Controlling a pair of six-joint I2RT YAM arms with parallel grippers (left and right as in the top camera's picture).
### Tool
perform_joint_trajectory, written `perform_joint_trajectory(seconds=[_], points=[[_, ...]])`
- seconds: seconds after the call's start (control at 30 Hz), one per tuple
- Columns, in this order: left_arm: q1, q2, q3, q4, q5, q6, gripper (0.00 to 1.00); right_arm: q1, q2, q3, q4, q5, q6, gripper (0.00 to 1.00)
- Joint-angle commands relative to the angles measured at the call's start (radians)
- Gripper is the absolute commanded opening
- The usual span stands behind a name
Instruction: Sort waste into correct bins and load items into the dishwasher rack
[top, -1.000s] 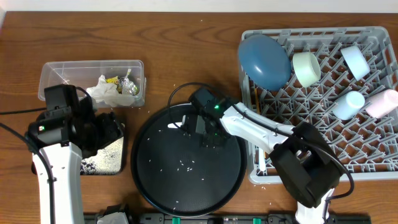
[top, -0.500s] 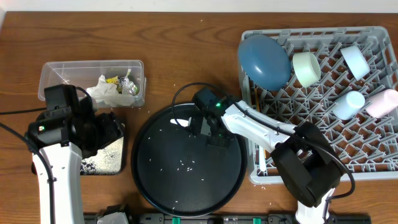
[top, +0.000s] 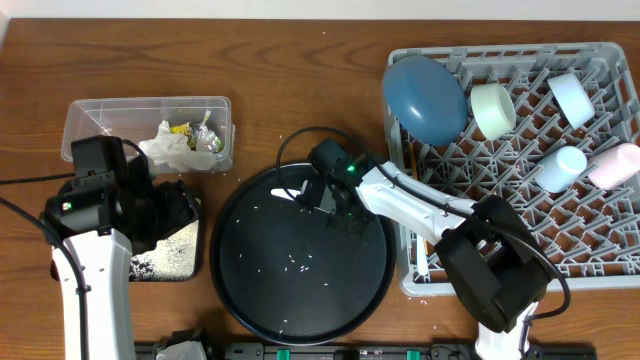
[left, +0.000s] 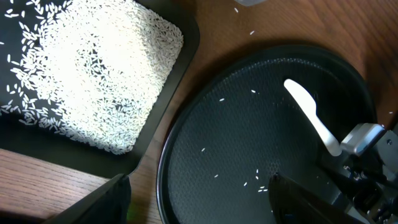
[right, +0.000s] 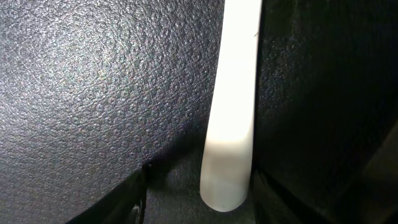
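A white plastic utensil (top: 289, 193) lies on the large round black tray (top: 300, 300); it also shows in the left wrist view (left: 311, 118). My right gripper (top: 325, 203) is low over the tray. In the right wrist view its open fingers (right: 199, 193) straddle the utensil's handle (right: 236, 93). My left gripper (top: 183, 212) is open and empty (left: 199, 205) above the gap between the shallow black tray (top: 170, 262), full of rice grains (left: 106, 62), and the round tray. The clear tub (top: 100, 115) holds white tissue (top: 165, 148), a yellow-green wrapper (top: 180, 128) and silver foil (top: 207, 140).
The grey dishwasher rack (top: 600, 250) at the right holds the dark-blue plate (top: 425, 95), a pale teal bowl (top: 492, 110), a light blue bowl (top: 572, 97), a white cup (top: 560, 168) and a pink cup (top: 615, 165). Loose rice grains (top: 297, 263) dot the round tray.
My right gripper has shifted a little to the right across the round tray, closing in along the white utensil. The left arm has not moved.
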Motion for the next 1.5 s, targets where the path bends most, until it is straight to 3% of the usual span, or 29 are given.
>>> perform_joint_trajectory(seconds=[0.0, 0.5, 1.0, 1.47], points=[[0.004, 0.006, -0.004, -0.002, -0.013, -0.006, 0.72, -0.006, 0.021, -0.011, 0.000, -0.006, 0.042, 0.49], [0.004, 0.006, -0.004, -0.002, -0.013, -0.006, 0.72, 0.000, 0.021, -0.011, -0.003, -0.029, 0.108, 0.41], [0.004, 0.006, -0.004, -0.002, -0.013, -0.006, 0.72, 0.006, 0.021, -0.011, 0.017, -0.029, 0.110, 0.26], [0.004, 0.006, -0.004, -0.003, -0.013, -0.006, 0.72, 0.007, 0.021, -0.011, 0.012, -0.029, 0.160, 0.23]])
